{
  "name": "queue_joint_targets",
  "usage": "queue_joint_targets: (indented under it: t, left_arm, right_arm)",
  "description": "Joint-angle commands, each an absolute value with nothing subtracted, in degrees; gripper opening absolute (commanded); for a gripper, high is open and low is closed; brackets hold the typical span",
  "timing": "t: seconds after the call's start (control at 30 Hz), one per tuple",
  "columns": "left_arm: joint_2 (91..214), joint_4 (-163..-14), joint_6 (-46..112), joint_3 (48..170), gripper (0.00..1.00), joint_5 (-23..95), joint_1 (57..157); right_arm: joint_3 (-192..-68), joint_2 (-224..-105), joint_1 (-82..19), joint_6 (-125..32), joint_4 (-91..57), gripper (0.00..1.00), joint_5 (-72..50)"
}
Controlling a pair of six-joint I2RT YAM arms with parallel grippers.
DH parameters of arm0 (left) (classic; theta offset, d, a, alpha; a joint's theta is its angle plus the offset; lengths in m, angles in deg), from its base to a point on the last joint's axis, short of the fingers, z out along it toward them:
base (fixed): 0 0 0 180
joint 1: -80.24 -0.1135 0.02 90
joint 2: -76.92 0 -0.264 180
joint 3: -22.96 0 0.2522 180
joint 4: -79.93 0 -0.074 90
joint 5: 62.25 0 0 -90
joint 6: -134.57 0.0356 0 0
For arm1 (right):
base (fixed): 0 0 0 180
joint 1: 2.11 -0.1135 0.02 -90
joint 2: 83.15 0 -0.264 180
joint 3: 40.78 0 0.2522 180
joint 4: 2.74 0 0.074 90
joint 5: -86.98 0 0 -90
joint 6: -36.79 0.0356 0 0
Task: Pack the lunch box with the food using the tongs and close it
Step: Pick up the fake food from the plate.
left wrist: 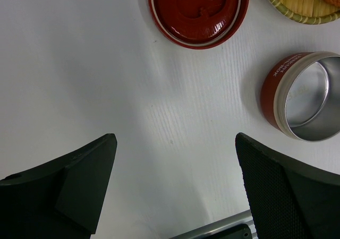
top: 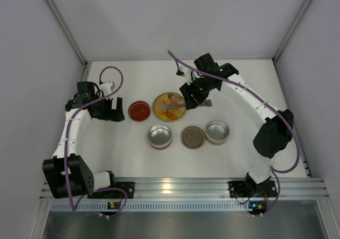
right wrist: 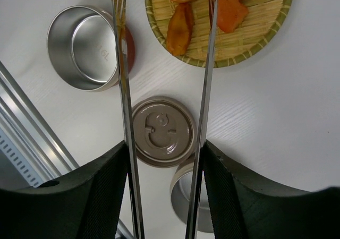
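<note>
Grip check: right gripper (right wrist: pixel 166 153) is part-way open, with the tongs (right wrist: pixel 123 90) between its fingers. 1 arm of the tongs lies against the inner face of each of its fingers (right wrist: pixel 79 196). The jaws are part-way apart and the 2 tong arms stand spread, not pinched together.

From the gripper the tongs run forward to the woven plate (right wrist: pixel 234 58). 1 arm crosses the plate's rim and passes over the food (right wrist: pixel 180 29). The other arm passes just outside the rim, on the side of the red-banded tin (right wrist: pixel 85 45). The tips leave the wrist view, so contact with any piece cannot be told.

Food: 3 orange pieces in view, all lying on the plate. 2 of them show between the 2 tong arms.

Left gripper (left wrist: pixel 175 141): jaws wide, nothing between them, over bare table (left wrist: pixel 106 63). It is on the far side of the red lid (top: pixel 139 111) from the plate.

Containers:
- On the plate's near side is a row of 3: red-banded tin, brown lid (top: pixel 193 137), second tin (top: pixel 217 131).
- Both tins stand open and upright, with only bare metal inside.
- The brown lid lies flat between the 2 tins, on neither.
- The red lid lies flat just beside the plate, on the left arm's side, apart from both tins.
- The plate holds all the food.
</note>
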State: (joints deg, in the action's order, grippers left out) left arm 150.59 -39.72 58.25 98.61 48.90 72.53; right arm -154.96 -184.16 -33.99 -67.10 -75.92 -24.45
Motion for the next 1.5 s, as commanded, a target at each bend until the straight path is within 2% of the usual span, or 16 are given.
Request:
queue_joint_targets:
  t: [0.0, 0.37, 0.83, 0.97, 1.0, 1.37, 1.43, 1.47]
  left_arm:
    - [149.52, -41.58, 57.85, 98.86, 0.98, 48.14, 72.59]
    - [149.43, -42.72, 57.93, 97.36, 0.98, 47.18, 72.59]
    - [150.05, -43.51, 58.37, 96.75, 0.98, 46.21, 72.59]
    - [150.14, -43.68, 58.46, 96.48, 0.98, 45.86, 72.59]
    - [150.14, -43.68, 58.46, 96.40, 0.98, 45.77, 72.59]
    - [150.05, -43.77, 58.37, 96.83, 0.98, 45.42, 72.59]
    - [150.05, -43.77, 57.76, 96.92, 0.98, 45.59, 72.59]
    - [150.14, -43.69, 57.58, 97.10, 0.98, 45.94, 72.59]
  right_arm:
    - [-158.60, -185.37, -36.39, -64.02, -74.33, 0.55, -22.09]
    - [-163.34, -190.29, -38.68, -61.39, -74.59, 0.57, -17.08]
    - [-167.30, -197.06, -40.00, -61.38, -75.65, 0.52, -17.52]
    - [-167.30, -197.67, -40.00, -61.56, -75.56, 0.45, -17.70]
    - [-167.30, -197.67, -40.00, -61.56, -75.56, 0.40, -17.78]
    - [-167.22, -193.12, -39.73, -66.13, -77.40, 0.22, -19.19]
    - [-166.87, -191.62, -39.56, -67.79, -77.76, 0.17, -19.54]
    - [-166.86, -190.22, -39.38, -68.32, -78.02, 0.10, -19.54]
